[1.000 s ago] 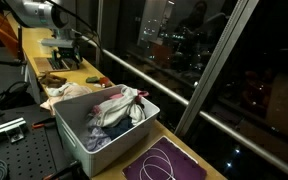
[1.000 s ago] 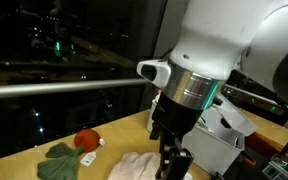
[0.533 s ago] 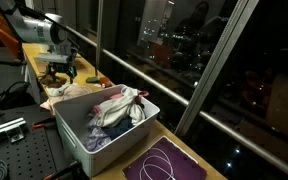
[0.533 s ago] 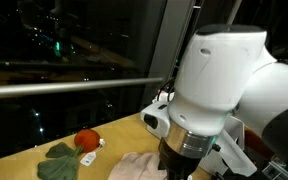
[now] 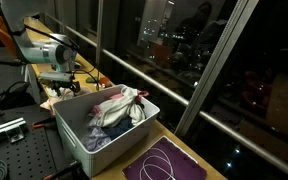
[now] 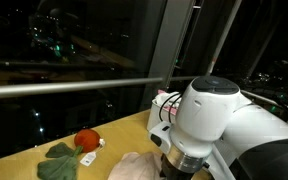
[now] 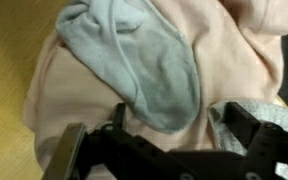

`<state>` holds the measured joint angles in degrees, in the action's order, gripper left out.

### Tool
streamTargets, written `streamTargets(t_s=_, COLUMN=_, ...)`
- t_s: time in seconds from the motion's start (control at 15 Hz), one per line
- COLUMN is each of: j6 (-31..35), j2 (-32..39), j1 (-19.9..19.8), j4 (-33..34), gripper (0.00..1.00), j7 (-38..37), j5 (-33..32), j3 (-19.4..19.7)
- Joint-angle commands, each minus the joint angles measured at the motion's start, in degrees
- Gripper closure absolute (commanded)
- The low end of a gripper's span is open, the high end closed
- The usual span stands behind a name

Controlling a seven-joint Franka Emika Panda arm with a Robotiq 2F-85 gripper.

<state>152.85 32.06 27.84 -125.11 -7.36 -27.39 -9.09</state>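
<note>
Arm (image 6: 219, 115) lower than before, pincer (image 7: 159, 132) agape over grey sock (image 7: 134, 60), seen in wrist view.

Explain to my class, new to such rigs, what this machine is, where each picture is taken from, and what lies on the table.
The white machine is a robot arm ending in a two-fingered gripper. Two pictures come from cameras standing outside the robot; the third from a camera on its wrist, looking down past the fingers. On the wooden table lie a pink cloth with a grey sock on it, a red stuffed vegetable with green leaves, and a bin of laundry. The gripper is open above the sock, holding nothing.
</note>
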Motion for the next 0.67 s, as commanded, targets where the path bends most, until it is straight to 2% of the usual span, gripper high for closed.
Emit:
streamTargets(t_s=0.0, j6=7.09, j2=2.03, j1=2.15, j4=-1.04, gripper=0.0, j7=-2.95, j5=-1.82, j3=3.78)
streamTargets(t_s=0.2, j6=11.98, j2=4.23, j1=3.77, j4=-0.94, gripper=0.0, j7=-3.18, j5=-0.96, j3=5.47)
streamTargets(t_s=0.27, j6=13.28, j2=4.73, j1=4.31, j4=-0.96, gripper=0.1, j7=-3.16, j5=-0.63, j3=5.88)
streamTargets(t_s=0.33, j6=14.28, j2=5.14, j1=5.0, j4=-0.98, gripper=0.26, j7=-3.25, j5=-0.42, j3=6.41)
streamTargets(t_s=0.6, j6=16.7, j2=5.23, j1=7.26, j4=-1.31, gripper=0.57, j7=-2.74, j5=0.68, j3=8.08)
